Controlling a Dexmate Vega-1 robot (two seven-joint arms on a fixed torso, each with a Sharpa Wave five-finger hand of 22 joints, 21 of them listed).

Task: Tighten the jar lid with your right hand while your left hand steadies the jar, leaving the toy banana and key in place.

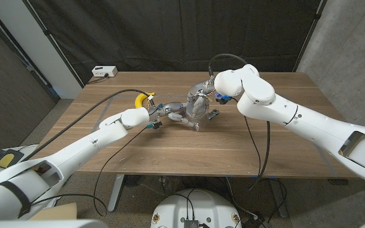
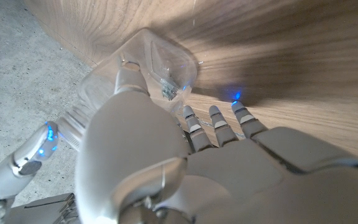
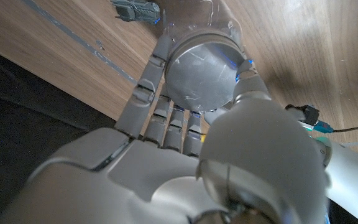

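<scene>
A clear jar [image 1: 196, 109] stands mid-table, its body see-through in the left wrist view [image 2: 157, 59]. My left hand [image 1: 168, 114] grips its side, thumb on the wall and fingers [image 2: 217, 124] round the far side. Over the jar's top, my right hand [image 1: 203, 96] wraps its fingers [image 3: 146, 87] around the silver lid [image 3: 201, 68]. The yellow toy banana [image 1: 143, 98] lies just behind my left hand. The dark key [image 1: 213, 114] lies on the wood beside the jar, also seen past the lid [image 3: 135, 9].
A white box [image 1: 103, 71] sits at the wooden table's [image 1: 189, 149] far left corner. Black cables [image 1: 256, 142] trail over the wood from both arms. A black curtain hangs behind the table.
</scene>
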